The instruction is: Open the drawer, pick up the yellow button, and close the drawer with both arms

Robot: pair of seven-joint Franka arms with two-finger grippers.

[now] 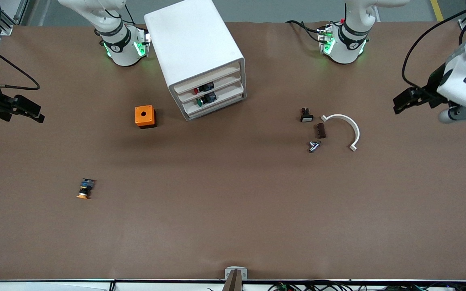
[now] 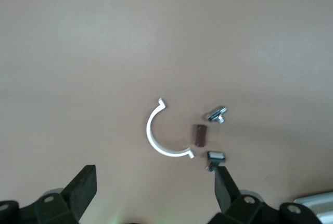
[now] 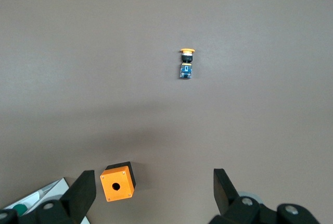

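Hovering clear of the worktop (image 1: 233, 226), both grippers stand fully open and hold nothing. The left gripper (image 2: 156, 190) hangs above the left arm's end of the worktop, over a small group of loose parts: a white half-ring clamp (image 2: 156, 135), a brown block (image 2: 200, 135), a metal fitting (image 2: 217, 115) and a small black switch (image 2: 215, 157). The right gripper (image 3: 154, 191) hangs above the right arm's end, with an orange cube (image 3: 117, 181) in its wrist view.

The button (image 1: 85, 188) is not in the cabinet (image 1: 194, 56). It lies on its side on the open worktop, nearer the front camera than the orange cube and well apart from it, its orange cap pointing toward that camera. The drawer (image 1: 208, 79), topmost in the stack, appears pushed in. A red-capped button (image 1: 203, 87) and a green-capped button (image 1: 206, 99) sit in the levels below it.

Handling judgement: the button looks light, rigid and small, so it should lift easily but may roll or skid on its round cap if nudged. Grip it across the squarer black-and-blue body, not the cap, with the fingers set square to its long axis. The drawer front is smooth plastic and likely slippery; pull it by its lower lip while the other arm steadies the cabinet, which may otherwise slide.
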